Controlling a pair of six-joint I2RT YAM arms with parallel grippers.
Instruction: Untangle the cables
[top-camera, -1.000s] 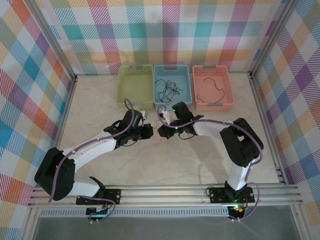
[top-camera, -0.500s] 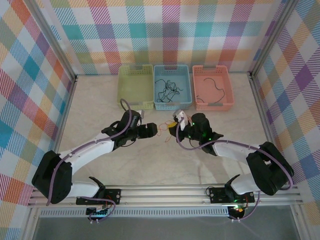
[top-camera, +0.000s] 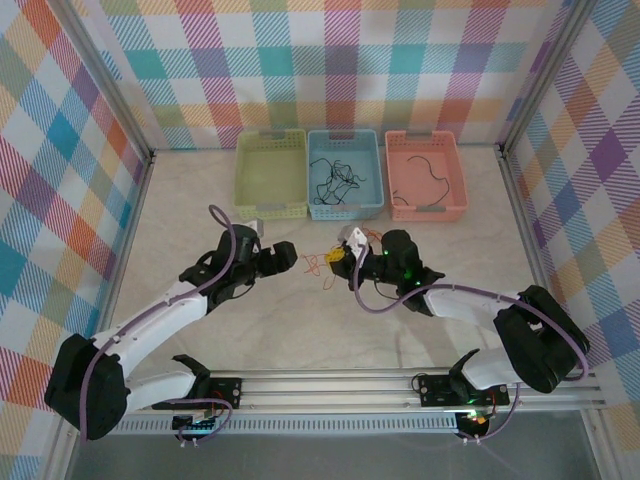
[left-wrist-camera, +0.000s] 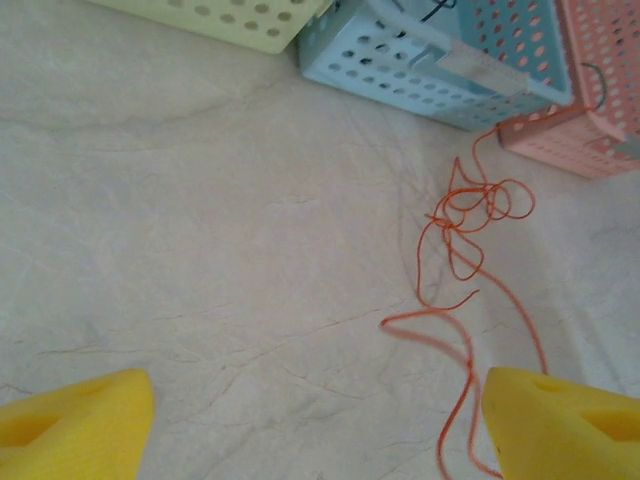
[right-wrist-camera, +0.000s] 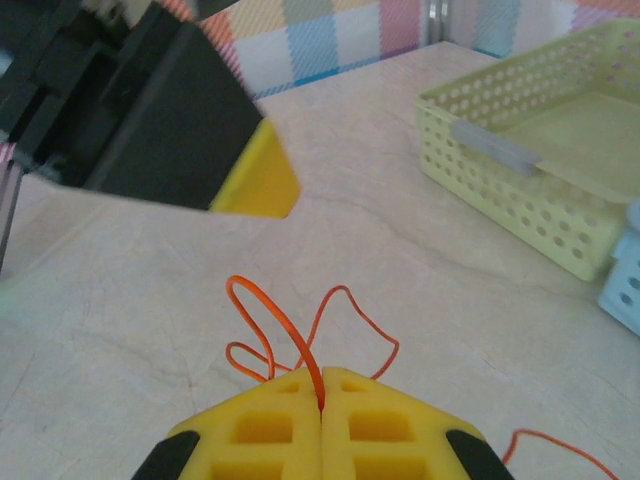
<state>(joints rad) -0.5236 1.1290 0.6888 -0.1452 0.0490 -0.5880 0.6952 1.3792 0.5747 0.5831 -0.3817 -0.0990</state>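
Left gripper (top-camera: 284, 256) is mid-table, nose pointing right toward the other arm. On my left wrist feed its yellow fingertips (left-wrist-camera: 80, 420) sit at the two bottom corners, wide apart, with strands of orange cable on the table (left-wrist-camera: 200, 250) between them and nothing held. Right gripper (top-camera: 341, 262) faces it from the right, close but not touching. On the right wrist feed its yellow pads (right-wrist-camera: 270, 425) are pressed flat together and pinch one strand of the orange cable (right-wrist-camera: 262, 325), which comes up out of the seam and curls into a few loose loops on the table just ahead. From overhead, that cable lies between the two grippers. The left wrist feed shows its knotted part as a small tangle on the table, with a long tail running back toward the right-hand fingertip. Three baskets stand in a row against the far wall: green basket (top-camera: 271, 176), blue basket (top-camera: 345, 210), salmon basket (top-camera: 410, 190). Several black cables (top-camera: 335, 180) lie bunched in the blue one, and another black strand lies in the salmon one. I cannot tell whether the orange tangle touches any basket.
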